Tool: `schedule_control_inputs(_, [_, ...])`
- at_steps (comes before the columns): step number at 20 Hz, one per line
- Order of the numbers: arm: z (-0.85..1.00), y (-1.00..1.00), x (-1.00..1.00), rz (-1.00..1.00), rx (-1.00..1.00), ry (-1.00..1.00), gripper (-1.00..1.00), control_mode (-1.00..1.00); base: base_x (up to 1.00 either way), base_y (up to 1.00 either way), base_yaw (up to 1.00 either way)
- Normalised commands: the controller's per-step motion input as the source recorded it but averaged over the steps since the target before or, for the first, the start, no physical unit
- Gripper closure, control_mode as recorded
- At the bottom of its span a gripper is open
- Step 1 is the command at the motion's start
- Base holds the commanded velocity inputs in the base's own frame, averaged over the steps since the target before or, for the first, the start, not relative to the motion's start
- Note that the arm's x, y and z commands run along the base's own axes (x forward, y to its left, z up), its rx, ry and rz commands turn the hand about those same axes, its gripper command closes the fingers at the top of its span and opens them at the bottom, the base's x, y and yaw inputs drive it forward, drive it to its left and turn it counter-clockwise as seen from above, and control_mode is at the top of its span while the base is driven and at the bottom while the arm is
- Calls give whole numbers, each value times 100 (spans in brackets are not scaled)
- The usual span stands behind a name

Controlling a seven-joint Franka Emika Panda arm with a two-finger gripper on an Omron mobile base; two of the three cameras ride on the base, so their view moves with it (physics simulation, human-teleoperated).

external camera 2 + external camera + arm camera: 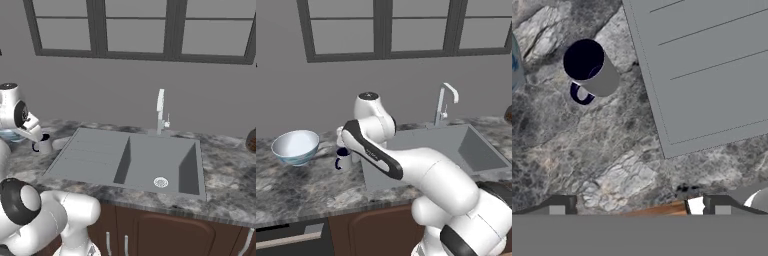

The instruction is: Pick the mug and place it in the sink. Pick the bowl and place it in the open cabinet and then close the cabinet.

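Observation:
The small white mug (342, 159) with its navy inside stands upright on the marble counter, between the bowl (296, 146) and the sink (476, 150). From the right base view the mug (44, 145) sits just left of the sink's ribbed drainboard (90, 152). In the hand view my gripper (639, 205) hangs open and empty above the counter. There the mug (592, 70) lies up and to the left of it, clear of both fingertips, with the drainboard (712, 65) at upper right. A sliver of the bowl (514, 65) shows at the left edge. The cabinet is in view.
A curved chrome tap (161, 112) rises behind the sink basin (160, 165). A dark round object (251, 140) sits at the counter's far right. Reddish-brown cupboard fronts (165, 232) run below the counter edge, and a dark appliance front (291, 240) is at lower left.

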Motion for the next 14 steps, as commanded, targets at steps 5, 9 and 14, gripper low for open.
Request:
schedule_control_inputs(5, [-29, 24, 11, 0, 1, -3, -100, -100, 0, 0, 0])
schedule_control_inputs(9, [-36, 28, 10, 0, 1, -3, -100, -100, 0, 0, 0])
schedule_control_inputs(14, [-33, 7, 8, 0, 8, -2, -100, -100, 0, 0, 0])
